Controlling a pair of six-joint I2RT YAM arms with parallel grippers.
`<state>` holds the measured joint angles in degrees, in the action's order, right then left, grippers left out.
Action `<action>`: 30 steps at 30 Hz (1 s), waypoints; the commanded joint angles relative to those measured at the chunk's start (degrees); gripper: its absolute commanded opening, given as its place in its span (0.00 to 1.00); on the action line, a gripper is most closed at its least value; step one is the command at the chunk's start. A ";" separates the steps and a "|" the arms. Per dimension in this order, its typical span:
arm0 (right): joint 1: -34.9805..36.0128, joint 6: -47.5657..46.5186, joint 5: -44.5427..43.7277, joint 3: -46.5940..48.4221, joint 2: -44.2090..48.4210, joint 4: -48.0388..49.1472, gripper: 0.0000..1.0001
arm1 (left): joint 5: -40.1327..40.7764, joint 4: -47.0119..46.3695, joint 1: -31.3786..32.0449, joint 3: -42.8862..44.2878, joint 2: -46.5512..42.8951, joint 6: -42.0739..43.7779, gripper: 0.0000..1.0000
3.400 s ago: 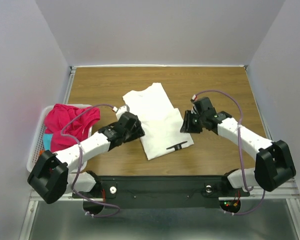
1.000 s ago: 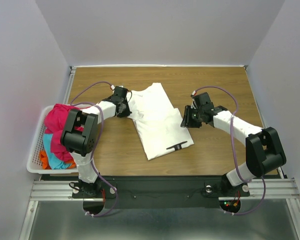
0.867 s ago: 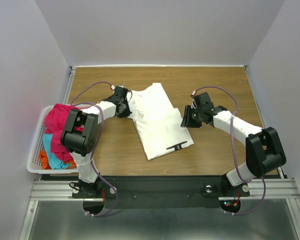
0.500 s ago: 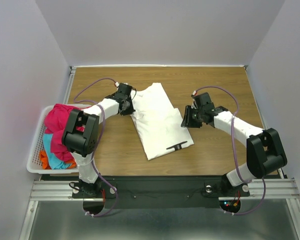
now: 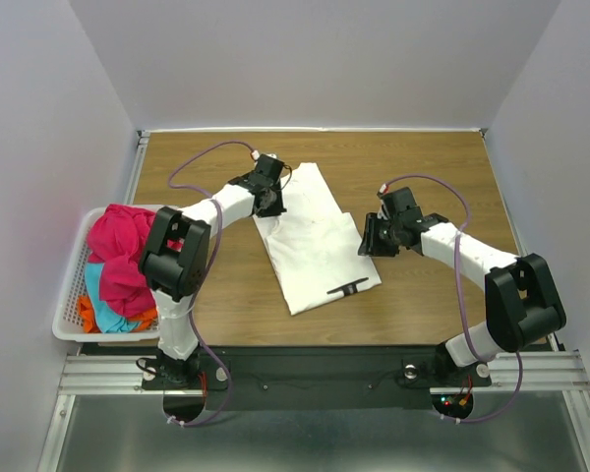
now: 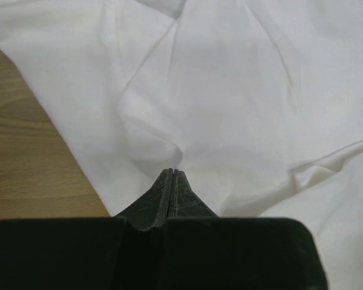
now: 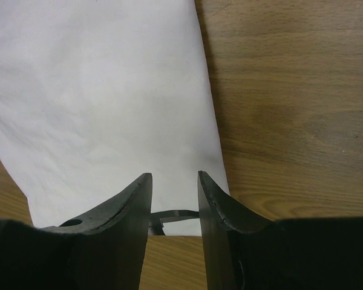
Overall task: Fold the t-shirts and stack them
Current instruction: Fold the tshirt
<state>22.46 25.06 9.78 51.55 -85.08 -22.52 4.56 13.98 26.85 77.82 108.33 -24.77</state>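
Note:
A large white t-shirt (image 5: 315,251) lies partly folded in the middle of the table, with a small black mark (image 5: 347,288) near its front edge. My left gripper (image 5: 272,204) is at the shirt's far left part, shut on a pinch of the white cloth (image 6: 230,90); the cloth puckers at my left gripper's tip (image 6: 172,172). My right gripper (image 5: 367,239) stands open just over the shirt's right edge (image 7: 97,90). Nothing sits between the fingers of my right gripper (image 7: 174,176). Magenta-pink (image 5: 128,246), cyan (image 5: 98,295) and orange (image 5: 84,313) t-shirts lie piled in the basket.
A white lattice basket (image 5: 71,285) stands at the table's left edge, beside the left arm's base. Bare wood (image 5: 442,177) shows right of the shirt and at the far left (image 5: 187,162). Grey walls close in the table on three sides.
My left gripper has shut on the white shirt's left sleeve area and carried it to the right and away, folding that part over the body. The right gripper has stayed put.

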 commanded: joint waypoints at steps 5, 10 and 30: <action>-0.13 -0.45 -1.08 -1.10 2.55 1.52 0.42 | 0.19 2.11 2.24 4.09 5.83 0.26 0.04; -0.13 -0.27 -1.08 -1.80 3.07 1.52 0.42 | 0.71 0.09 2.15 2.17 6.80 -0.71 0.22; -0.13 -0.10 1.64 5.83 2.21 1.43 0.42 | 3.36 0.70 1.54 5.41 -0.58 0.96 0.57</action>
<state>22.46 25.26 10.11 52.84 -82.76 -22.63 6.92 14.20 28.75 80.16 111.77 -24.82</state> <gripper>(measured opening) 0.420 0.565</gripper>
